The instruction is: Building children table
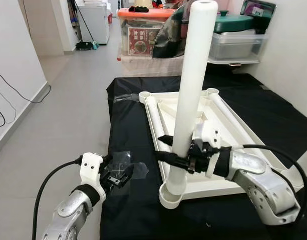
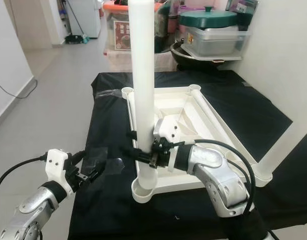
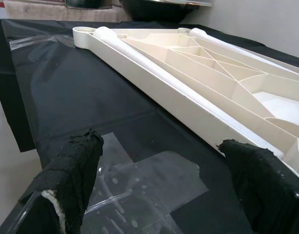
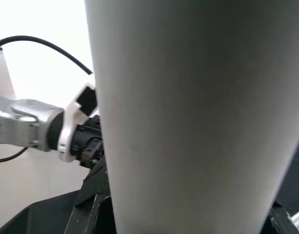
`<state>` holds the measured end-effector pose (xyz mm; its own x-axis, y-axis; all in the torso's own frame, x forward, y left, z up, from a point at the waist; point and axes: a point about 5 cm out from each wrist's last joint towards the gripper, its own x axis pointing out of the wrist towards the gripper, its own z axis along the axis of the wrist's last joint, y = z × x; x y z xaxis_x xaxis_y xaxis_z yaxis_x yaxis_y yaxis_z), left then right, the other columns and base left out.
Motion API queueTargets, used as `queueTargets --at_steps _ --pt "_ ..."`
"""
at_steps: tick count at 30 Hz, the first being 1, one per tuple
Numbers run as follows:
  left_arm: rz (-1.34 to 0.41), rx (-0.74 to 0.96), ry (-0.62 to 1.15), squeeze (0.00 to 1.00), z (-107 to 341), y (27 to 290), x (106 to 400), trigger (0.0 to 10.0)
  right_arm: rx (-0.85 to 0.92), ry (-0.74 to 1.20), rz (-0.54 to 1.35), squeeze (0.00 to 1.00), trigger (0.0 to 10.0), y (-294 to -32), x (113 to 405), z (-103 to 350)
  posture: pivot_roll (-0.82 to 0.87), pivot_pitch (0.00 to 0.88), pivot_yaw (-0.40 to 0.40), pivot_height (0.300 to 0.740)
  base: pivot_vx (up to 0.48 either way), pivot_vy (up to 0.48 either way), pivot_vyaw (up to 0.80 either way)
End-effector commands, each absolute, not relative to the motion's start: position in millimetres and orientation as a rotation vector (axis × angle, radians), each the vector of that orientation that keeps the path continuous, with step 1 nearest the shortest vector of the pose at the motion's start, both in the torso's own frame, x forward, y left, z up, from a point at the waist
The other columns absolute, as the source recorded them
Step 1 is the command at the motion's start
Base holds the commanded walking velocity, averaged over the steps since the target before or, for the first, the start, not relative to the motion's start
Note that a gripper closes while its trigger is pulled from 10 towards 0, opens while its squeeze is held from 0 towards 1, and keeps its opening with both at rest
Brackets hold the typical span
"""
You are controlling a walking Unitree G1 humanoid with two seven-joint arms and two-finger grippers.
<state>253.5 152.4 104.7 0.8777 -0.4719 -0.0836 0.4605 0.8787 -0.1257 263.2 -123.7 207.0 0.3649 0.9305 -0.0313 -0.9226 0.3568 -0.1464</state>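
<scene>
The right gripper's jaws are pressed around the white table leg, one black finger on each side of the tube, pinching it low on its length. The leg stands upright between them, its foot just below the jaws and just above the round corner socket of the white tabletop, which lies upside down on the black-covered counter. Past the jaws, further white legs lie loose inside the tabletop's ribbed underside. In the right wrist view the leg sits hard up against the camera, with the other arm beyond it.

The left gripper's jaws are spread wide and hold nothing; they hang over the counter's near left edge, above a patch of clear tape stuck to the black cover. Ahead of these jaws, the long side rail of the tabletop runs away across the counter, near the right-hand finger but apart from it.
</scene>
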Motion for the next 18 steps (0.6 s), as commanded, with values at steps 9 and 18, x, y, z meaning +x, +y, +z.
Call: queueTargets --at_steps 9,18 --pt "-0.481 -0.073 0.138 0.00 101 157 255 10.0 -0.129 -0.013 1.227 0.00 0.0 -117 258 197 0.00 0.000 -0.050 0.740 0.000 0.000 0.00" --pt "-0.471 -0.078 0.139 0.00 100 157 254 10.0 -0.134 0.008 1.270 0.00 0.0 -111 255 194 0.01 0.000 -0.063 0.740 0.000 0.000 0.00"
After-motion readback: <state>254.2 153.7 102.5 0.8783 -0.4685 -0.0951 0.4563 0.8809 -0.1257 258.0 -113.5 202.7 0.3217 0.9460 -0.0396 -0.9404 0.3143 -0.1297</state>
